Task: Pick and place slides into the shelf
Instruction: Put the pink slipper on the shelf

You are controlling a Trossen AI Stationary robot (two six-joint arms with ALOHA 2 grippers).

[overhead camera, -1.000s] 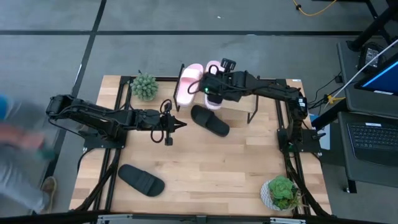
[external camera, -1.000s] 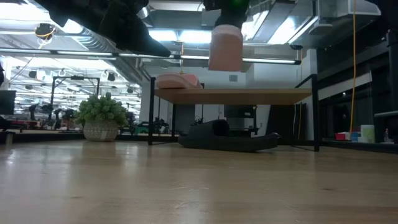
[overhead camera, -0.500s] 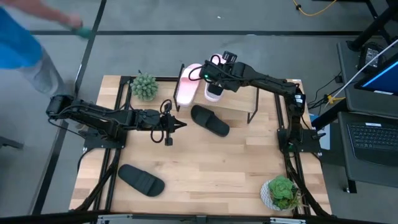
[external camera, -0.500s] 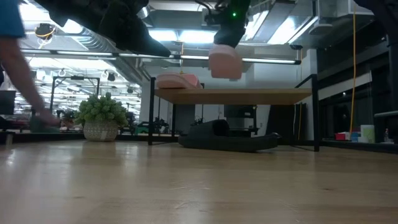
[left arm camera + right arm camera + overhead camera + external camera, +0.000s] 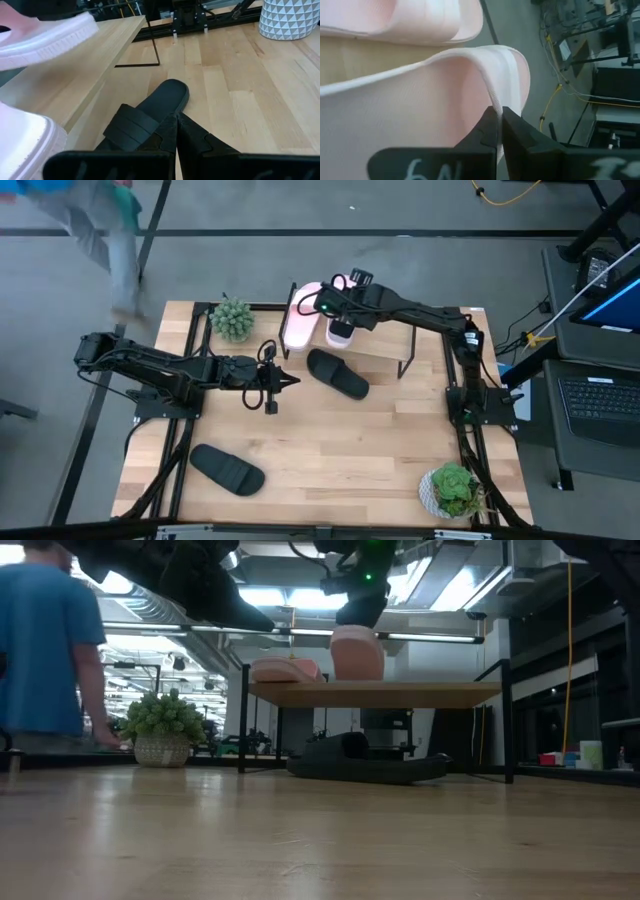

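My right gripper [image 5: 335, 305] is over the shelf [image 5: 385, 340], shut on a pale pink slide [image 5: 342, 330]; in the low view this slide [image 5: 357, 652] reaches down to the shelf's plank [image 5: 400, 693]. The other pink slide [image 5: 300, 315] lies flat on the shelf's left part [image 5: 287, 670]. One black slide [image 5: 337, 373] lies on the table, partly under the shelf [image 5: 365, 765]. The second black slide [image 5: 228, 468] lies near the table's near left corner. My left gripper [image 5: 288, 380] hovers shut, just left of the first black slide [image 5: 145, 120]. My right gripper pinches the edge of the pink slide's strap [image 5: 492, 107] between its two fingers, coming from above. The slide hangs tilted below the fingers. Its lower end [image 5: 357, 675] is at the shelf's top plank, beside the other pink slide [image 5: 405, 20].
A small potted plant [image 5: 233, 318] stands at the table's far left by the shelf, another [image 5: 452, 488] at the near right corner. A person in a blue shirt [image 5: 50, 650] is beyond the table's far left side. Bare tabletop [image 5: 350, 440] lies in the middle.
My right gripper carried the pink slide down, from just above the shelf to its top plank, next to the other pink slide. The slide tipped from hanging nearly upright to a flatter tilt. A person walked past the table's left side.
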